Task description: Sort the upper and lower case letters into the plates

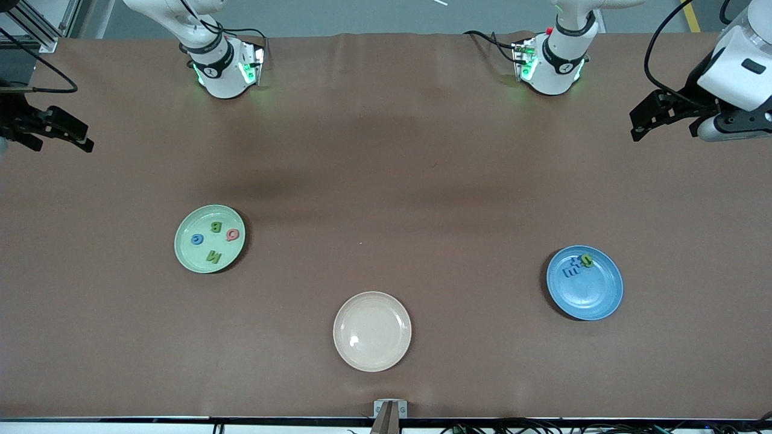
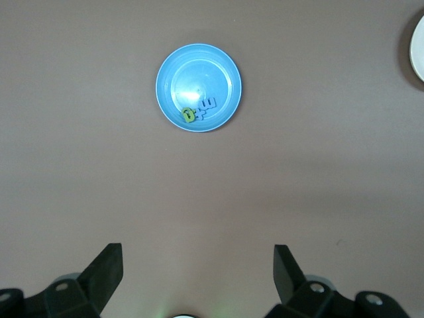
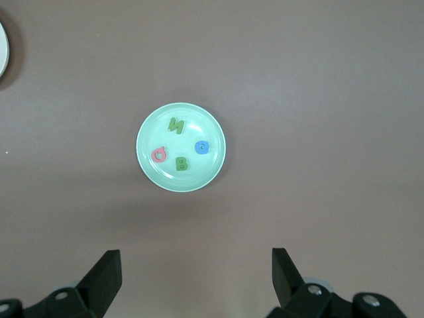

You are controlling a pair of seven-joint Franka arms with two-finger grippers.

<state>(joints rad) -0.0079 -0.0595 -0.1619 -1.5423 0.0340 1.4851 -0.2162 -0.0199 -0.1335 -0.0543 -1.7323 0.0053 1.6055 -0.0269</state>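
- Four letters lying in the pale green plate, toward the right arm's end of the worktop: green N, green B, blue, red.
- A clump of letter pieces, blue plus one green, in the blue plate, toward the left arm's end.
- Beige plate nearest the front camera, between the two.
- Left gripper raised at its worktop end, fingers wide apart, holding nothing.
- Right gripper likewise raised, fingers spread, holding nothing.
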